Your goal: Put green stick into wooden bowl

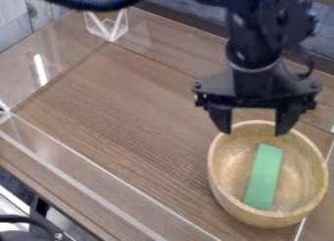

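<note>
The green stick [268,176] lies flat inside the wooden bowl [228,182] at the lower right of the table, running from the bowl's far side toward its near rim. My gripper [259,115] hangs above the bowl's far rim, open, its two black fingers [218,116] spread wide with nothing between them. It is clear of the stick and the bowl.
The bowl rests on a brown wood-grain tabletop [117,118] enclosed by low clear plastic walls [39,138]. A clear plastic stand [107,25] sits at the back left. The black arm fills the upper right.
</note>
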Controlling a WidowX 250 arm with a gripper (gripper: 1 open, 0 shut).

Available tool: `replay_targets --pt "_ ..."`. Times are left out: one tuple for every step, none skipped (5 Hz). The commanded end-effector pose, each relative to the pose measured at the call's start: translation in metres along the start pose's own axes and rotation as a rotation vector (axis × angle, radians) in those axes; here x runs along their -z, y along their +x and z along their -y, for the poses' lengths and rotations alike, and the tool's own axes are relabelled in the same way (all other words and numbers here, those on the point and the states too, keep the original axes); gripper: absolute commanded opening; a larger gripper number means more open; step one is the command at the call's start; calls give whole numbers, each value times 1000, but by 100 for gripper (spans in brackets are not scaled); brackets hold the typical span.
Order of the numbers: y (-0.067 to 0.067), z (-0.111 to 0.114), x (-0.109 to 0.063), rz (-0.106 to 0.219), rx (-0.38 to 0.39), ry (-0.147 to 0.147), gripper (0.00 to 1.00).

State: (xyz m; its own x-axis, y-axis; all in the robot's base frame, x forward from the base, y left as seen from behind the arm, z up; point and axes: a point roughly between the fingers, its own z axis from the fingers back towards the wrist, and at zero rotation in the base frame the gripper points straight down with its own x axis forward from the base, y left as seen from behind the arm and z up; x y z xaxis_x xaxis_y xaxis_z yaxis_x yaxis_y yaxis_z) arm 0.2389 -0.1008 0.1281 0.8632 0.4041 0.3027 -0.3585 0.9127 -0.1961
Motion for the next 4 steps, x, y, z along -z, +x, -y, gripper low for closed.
replay_targets --pt "19 6 -9 56 -105 0 100" --pt "30 2 -7 79 -209 38 100" --pt "37 0 -8 67 -163 30 100" --pt "43 1 -6 55 -113 21 100"
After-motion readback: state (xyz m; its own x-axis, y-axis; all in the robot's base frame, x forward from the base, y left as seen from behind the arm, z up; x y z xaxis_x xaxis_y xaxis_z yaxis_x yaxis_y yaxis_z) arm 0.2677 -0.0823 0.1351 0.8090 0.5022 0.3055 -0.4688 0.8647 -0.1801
